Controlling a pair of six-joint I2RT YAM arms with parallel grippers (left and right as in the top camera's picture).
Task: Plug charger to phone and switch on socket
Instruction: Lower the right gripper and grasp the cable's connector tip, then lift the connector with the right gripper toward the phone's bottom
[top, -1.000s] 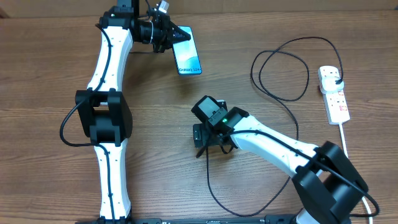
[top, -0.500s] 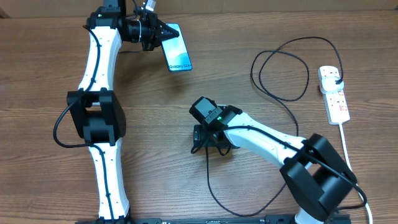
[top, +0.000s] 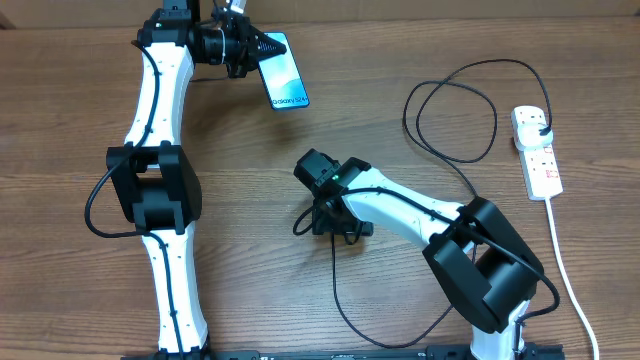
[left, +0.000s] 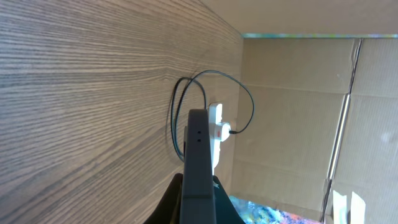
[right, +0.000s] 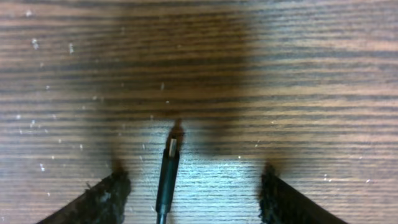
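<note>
My left gripper (top: 258, 50) is shut on the phone (top: 284, 74), holding it lifted at the back of the table with its cyan screen up. In the left wrist view the phone (left: 198, 155) shows edge-on between the fingers (left: 198, 208). My right gripper (top: 335, 222) is open and low over the table's middle. In the right wrist view the charger's connector tip (right: 170, 163) lies on the wood between the open fingers (right: 193, 196), nearer the left one and untouched. The charger cable (top: 405, 110) loops to its white plug (top: 540, 127) in the socket strip (top: 540, 160).
The socket strip lies at the right edge with its white lead (top: 565, 270) running toward the front. The black cable (top: 345, 315) sweeps round in front of my right arm. Cardboard walls (left: 292, 130) stand behind the table. The strip also shows far off in the left wrist view (left: 216, 127).
My left gripper has carried the phone left and back. My right gripper has come down, so the cable's tip now lies between its open fingers.
</note>
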